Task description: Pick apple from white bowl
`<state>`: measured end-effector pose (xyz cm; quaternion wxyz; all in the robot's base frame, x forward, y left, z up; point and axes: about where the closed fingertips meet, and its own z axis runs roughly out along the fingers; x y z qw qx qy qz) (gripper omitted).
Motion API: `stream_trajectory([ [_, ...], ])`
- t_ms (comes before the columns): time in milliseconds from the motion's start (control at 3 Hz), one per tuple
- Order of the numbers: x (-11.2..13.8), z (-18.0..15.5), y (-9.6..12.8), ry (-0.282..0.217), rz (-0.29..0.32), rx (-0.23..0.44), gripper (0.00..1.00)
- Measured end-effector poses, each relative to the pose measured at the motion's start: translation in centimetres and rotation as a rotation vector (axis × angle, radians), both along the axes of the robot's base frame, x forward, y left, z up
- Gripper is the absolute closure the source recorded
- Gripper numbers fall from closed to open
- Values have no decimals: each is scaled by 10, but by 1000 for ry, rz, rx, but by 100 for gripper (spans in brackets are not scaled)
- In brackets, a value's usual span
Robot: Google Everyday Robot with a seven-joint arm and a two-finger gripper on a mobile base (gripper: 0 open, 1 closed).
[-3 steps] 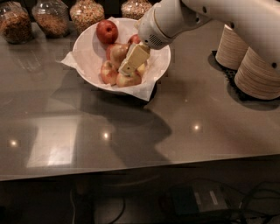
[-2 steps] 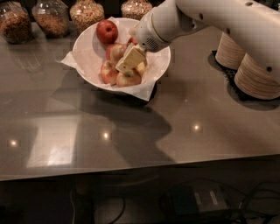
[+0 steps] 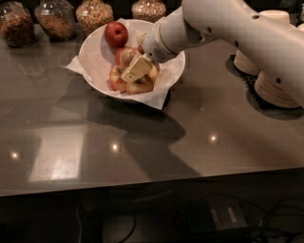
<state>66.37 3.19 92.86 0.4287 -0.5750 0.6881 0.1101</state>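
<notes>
The white bowl [image 3: 97,52] stands at the back middle of the grey counter, lined with crinkled white paper. A cluster of mottled red-and-yellow apples lies in its middle. The biggest one showing, the apple [image 3: 124,57], sits at the cluster's upper left. A smaller dark red apple [image 3: 116,34] lies apart at the bowl's far side. My gripper [image 3: 137,70] reaches in from the upper right and is down among the mottled apples, just right of and below the apple, hiding part of the cluster. Two more mottled apples [image 3: 115,79] show at the cluster's front.
Several glass jars [image 3: 93,13] of grains and nuts line the counter's back edge behind the bowl. Stacked beige paper bowls [image 3: 275,88] stand at the right, under my arm. The counter's front edge [image 3: 152,187] runs across below.
My gripper has shifted a little to the left inside the bowl, over the mottled apples. The apples and the bowl have not visibly moved.
</notes>
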Motion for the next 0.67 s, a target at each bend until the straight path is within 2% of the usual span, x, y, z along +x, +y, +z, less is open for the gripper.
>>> stream_trajectory([
  [333,3,-11,4,15,-4,8,21],
  [667,4,-15,6,22,-4,11,27],
])
